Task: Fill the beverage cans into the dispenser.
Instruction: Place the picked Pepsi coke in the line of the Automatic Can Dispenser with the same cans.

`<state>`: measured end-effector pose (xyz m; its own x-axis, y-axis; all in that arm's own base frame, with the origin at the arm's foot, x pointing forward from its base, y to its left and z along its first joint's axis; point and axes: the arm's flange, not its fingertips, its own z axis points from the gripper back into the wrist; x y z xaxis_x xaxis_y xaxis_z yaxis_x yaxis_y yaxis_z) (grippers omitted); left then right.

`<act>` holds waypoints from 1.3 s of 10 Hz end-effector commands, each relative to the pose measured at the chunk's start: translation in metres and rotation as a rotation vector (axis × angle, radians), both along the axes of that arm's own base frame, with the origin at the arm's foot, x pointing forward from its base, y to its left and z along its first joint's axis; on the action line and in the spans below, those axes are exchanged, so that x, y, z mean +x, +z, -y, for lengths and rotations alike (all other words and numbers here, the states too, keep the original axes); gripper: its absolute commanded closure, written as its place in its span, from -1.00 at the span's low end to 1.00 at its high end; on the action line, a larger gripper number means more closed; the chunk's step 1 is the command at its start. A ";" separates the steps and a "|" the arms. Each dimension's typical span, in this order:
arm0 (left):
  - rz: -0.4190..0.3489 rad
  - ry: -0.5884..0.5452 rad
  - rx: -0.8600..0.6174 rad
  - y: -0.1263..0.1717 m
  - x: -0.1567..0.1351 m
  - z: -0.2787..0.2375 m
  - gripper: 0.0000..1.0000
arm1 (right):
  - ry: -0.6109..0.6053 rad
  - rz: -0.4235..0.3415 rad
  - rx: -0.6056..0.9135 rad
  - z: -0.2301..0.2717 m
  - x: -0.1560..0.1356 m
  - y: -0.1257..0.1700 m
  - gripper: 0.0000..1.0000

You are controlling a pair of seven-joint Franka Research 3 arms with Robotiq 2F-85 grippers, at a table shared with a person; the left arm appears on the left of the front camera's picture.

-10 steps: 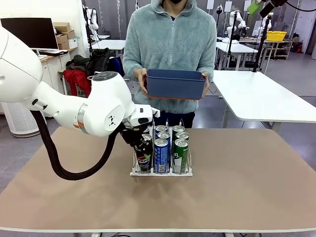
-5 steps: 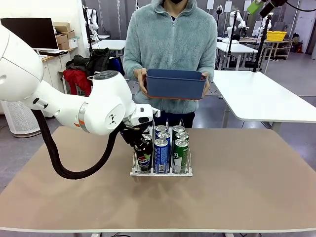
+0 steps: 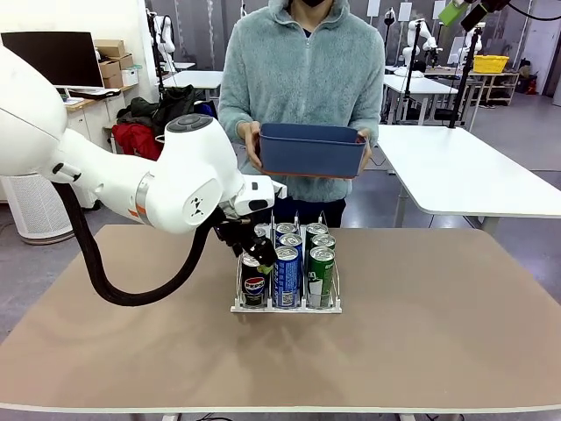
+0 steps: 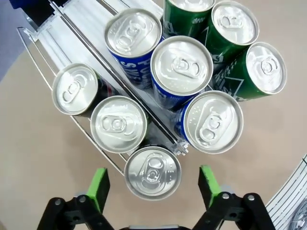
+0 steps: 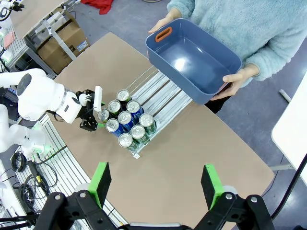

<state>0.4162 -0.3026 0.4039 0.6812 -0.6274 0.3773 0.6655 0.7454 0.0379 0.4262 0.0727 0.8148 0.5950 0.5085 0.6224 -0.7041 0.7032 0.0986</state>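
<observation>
Now the left arm lets go of a black can at the near end of the rack's left lane.

Judging by the nine cans standing three to a lane in the rack (image 3: pixel 286 306) on the table (image 3: pixel 438 333), and the bare blue bin (image 3: pixel 312 147) in the person's hands, the filling looks finished; the next move is probably just to lift straight up and clear. The left pincer (image 4: pixel 153 184) stands wide open, green pads either side of the black can (image 4: pixel 152 171) without touching it. The right pincer (image 5: pixel 156 184) hangs high above the table, jaws spread, holding nothing.
</observation>
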 end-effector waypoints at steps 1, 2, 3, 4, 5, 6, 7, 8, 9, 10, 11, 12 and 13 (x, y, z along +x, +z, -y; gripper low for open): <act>0.016 0.018 0.015 0.005 -0.012 -0.003 -1.00 | 0.007 -0.001 0.005 0.000 -0.002 -0.001 -1.00; 0.023 0.027 0.011 0.009 -0.016 -0.002 -1.00 | 0.007 -0.001 0.005 0.000 -0.002 -0.001 -1.00; 0.040 0.040 0.005 0.011 -0.020 -0.001 -1.00 | 0.007 -0.001 0.005 0.000 -0.002 -0.001 -1.00; 0.016 0.008 -0.004 0.011 -0.007 0.001 -1.00 | 0.007 -0.001 0.005 0.000 -0.002 -0.001 -1.00; 0.016 0.008 -0.004 0.011 -0.007 0.001 -1.00 | 0.007 -0.001 0.005 0.000 -0.002 -0.001 -1.00; 0.016 0.008 -0.004 0.011 -0.007 0.001 -1.00 | 0.007 -0.001 0.005 0.000 -0.002 -0.001 -1.00; 0.016 0.008 -0.004 0.011 -0.007 0.001 -1.00 | 0.007 -0.001 0.005 0.000 -0.002 -0.001 -1.00; 0.016 0.008 -0.004 0.011 -0.007 0.001 -1.00 | 0.007 -0.001 0.005 0.000 -0.002 -0.001 -1.00; 0.016 0.008 -0.004 0.011 -0.007 0.001 -1.00 | 0.007 -0.001 0.005 0.000 -0.002 -0.001 -1.00; 0.016 0.008 -0.004 0.011 -0.007 0.001 -1.00 | 0.007 -0.001 0.005 0.000 -0.002 -0.001 -1.00; 0.016 0.008 -0.004 0.011 -0.007 0.001 -1.00 | 0.007 -0.001 0.005 0.000 -0.002 -0.001 -1.00; 0.015 0.012 -0.007 0.011 -0.009 0.004 -1.00 | 0.007 -0.001 0.005 0.000 -0.002 -0.001 -1.00; -0.020 -0.018 -0.085 0.026 -0.012 0.000 -1.00 | 0.007 -0.001 0.005 0.000 -0.002 -0.001 -1.00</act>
